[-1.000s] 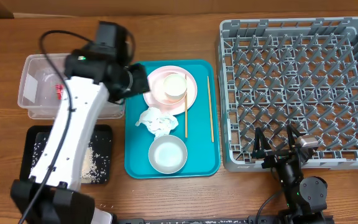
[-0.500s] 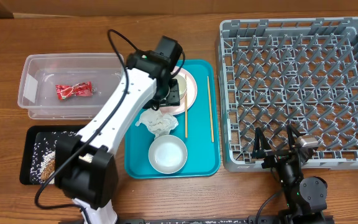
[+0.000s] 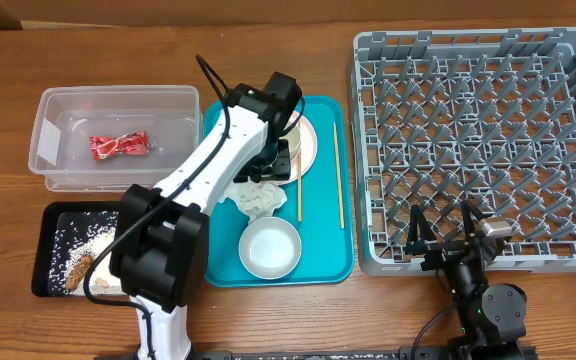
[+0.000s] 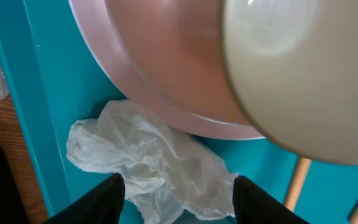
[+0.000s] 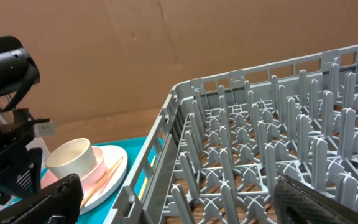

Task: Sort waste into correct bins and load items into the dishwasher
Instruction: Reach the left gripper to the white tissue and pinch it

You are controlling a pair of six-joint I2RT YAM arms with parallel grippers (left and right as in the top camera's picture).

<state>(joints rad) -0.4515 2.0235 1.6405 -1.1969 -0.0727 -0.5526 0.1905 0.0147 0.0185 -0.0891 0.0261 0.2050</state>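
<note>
- Left claw [image 4: 178, 194] spread and empty, just above the crumpled tissue [image 4: 151, 158] on the teal tray [image 4: 48, 93], beside the pink plate [image 4: 160, 81].
- Do it well: descend straight and pinch the tissue's bulk, clear of the plate rim. The clear tub [image 3: 46, 120] is the likely bin.
- Right claw [image 3: 441, 225] spread and empty.

Table [image 3: 308, 315] holds clear tub [image 3: 68, 108], black tray [image 3: 39, 282], teal tray [image 3: 326, 250], rack [image 3: 473, 130].

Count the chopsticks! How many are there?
2. One chopstick lies on the tray with an end over the plate; the second chopstick lies nearer the rack. None looks hidden.
</note>
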